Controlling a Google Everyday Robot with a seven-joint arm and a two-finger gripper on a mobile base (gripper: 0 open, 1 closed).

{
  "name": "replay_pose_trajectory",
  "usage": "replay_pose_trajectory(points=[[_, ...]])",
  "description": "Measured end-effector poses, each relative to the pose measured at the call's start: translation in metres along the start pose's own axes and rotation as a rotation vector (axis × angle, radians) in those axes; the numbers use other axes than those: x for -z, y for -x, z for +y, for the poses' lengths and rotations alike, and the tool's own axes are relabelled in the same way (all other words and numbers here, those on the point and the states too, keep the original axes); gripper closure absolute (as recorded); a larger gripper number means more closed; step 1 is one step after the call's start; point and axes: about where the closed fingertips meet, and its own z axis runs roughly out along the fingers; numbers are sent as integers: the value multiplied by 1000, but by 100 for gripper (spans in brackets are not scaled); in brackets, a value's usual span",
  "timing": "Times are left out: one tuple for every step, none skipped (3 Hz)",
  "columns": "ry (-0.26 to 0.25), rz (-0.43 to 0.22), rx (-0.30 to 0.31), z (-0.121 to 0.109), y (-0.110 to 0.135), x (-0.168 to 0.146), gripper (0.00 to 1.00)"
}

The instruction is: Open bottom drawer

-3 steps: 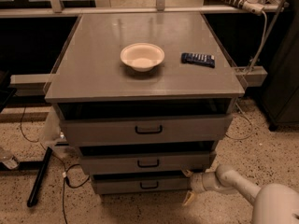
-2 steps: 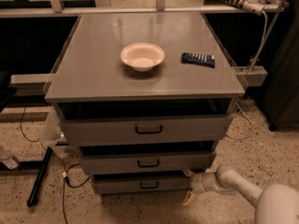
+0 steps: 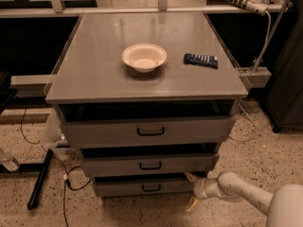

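Observation:
The bottom drawer [image 3: 128,187] is the narrowest grey front at the foot of the cabinet, with a small black loop handle [image 3: 151,187] at its centre. It sticks out slightly, with a dark gap above it. My gripper [image 3: 190,190] is low at the drawer's right end, on a white arm coming in from the lower right. Its two pale fingers are spread apart, one fingertip [image 3: 190,176] up by the drawer's top right corner and the other near the floor. They hold nothing and are well right of the handle.
The mid-sized drawer [image 3: 149,164] and the widest top drawer [image 3: 149,132] stand above. On the cabinet top [image 3: 94,74] are a white bowl [image 3: 144,56] and a dark blue packet [image 3: 201,59]. Cables and a black bar [image 3: 40,178] lie on the speckled floor at left.

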Motion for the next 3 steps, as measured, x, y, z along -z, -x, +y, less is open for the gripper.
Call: replay_pose_trajectory(points=[[6, -1, -3, 0, 0, -6, 0], [15, 10, 0, -5, -6, -22, 0], [36, 56, -22, -8, -33, -47, 0]])
